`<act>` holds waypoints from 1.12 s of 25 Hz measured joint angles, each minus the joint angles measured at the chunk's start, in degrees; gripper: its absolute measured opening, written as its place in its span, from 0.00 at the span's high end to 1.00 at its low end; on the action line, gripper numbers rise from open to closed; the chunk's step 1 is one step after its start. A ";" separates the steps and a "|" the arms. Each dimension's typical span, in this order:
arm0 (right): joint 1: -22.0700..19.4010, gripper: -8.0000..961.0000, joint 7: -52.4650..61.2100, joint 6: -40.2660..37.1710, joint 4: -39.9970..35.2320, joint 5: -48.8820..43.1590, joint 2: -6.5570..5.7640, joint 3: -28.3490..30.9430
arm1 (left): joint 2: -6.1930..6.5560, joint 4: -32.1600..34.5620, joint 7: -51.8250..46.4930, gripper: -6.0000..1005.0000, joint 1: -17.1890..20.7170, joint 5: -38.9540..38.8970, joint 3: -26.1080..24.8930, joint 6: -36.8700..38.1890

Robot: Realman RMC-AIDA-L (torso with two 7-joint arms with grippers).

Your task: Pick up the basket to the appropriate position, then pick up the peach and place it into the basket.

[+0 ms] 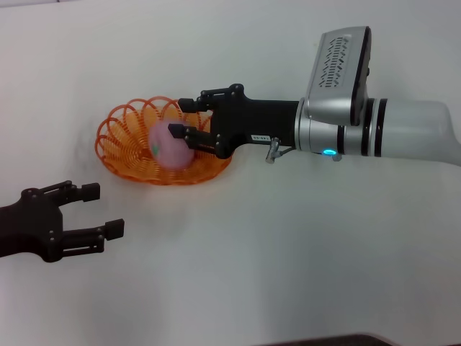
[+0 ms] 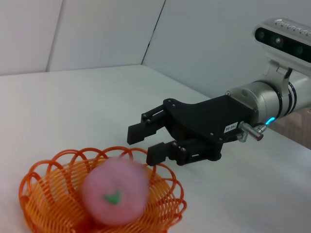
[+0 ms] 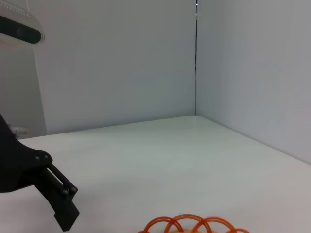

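Left gripper (image 1: 101,210): black, angular, jointed metal-and-plastic claw sitting nearest the robot on the left side, its two fingers spreading apart and gripping nothing, well apart from the basket.
Table (image 1: 288,274): smooth, matte white surface lying bare around the arms and carrying the basket.
Basket (image 1: 119,162): oval orange plastic wire-weave basket with a scalloped looped rim, shallow, resting on the table beyond the left gripper; its thin ribs are fanning out from the centre in the left wrist view (image 2: 53,204), and only a few rim loops are showing in the right wrist view (image 3: 194,225).
Peach (image 1: 169,148): round pink toy fruit with a soft, fuzzy-looking surface and a small green leaf mark, lying inside the basket (image 2: 115,191).
Right gripper (image 1: 189,120): black claw on a silver cylindrical arm, reaching in from the right over the basket's rim, its fingers just starting to open by the peach's edge without clamping it (image 2: 146,141).
Walls: plain pale panels meeting in a corner behind the table.
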 joint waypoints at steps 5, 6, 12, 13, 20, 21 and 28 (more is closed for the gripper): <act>-0.07 0.59 0.30 -0.03 0.04 0.01 -0.01 -0.02 | 0.00 0.00 -0.60 0.13 -0.02 0.00 0.02 0.18; -0.08 0.55 0.37 -0.08 0.09 0.01 -0.03 0.02 | 0.00 0.00 -0.68 0.13 -0.02 0.00 0.03 0.20; -0.13 0.24 4.91 -3.40 -0.95 -0.37 -0.69 -0.33 | 0.00 0.00 -0.72 0.13 -0.02 0.00 0.08 0.23; -0.31 0.14 7.27 -4.62 -2.12 -0.66 -1.02 -0.96 | 0.00 0.01 -0.72 0.13 -0.02 0.00 0.08 0.23; -8.48 0.02 36.54 -17.55 -33.42 -13.66 -1.76 -9.39 | 0.08 0.43 -1.67 0.13 -0.19 -0.13 -0.05 1.00; -9.92 0.02 39.78 -19.60 -37.80 -15.99 -1.76 -9.97 | 0.12 0.58 -2.04 0.13 -0.29 -0.26 -0.09 1.27; -22.83 0.03 45.51 -28.94 -58.54 -19.76 -1.70 -5.79 | 0.27 1.19 -2.59 0.13 -0.84 -0.63 -3.95 1.88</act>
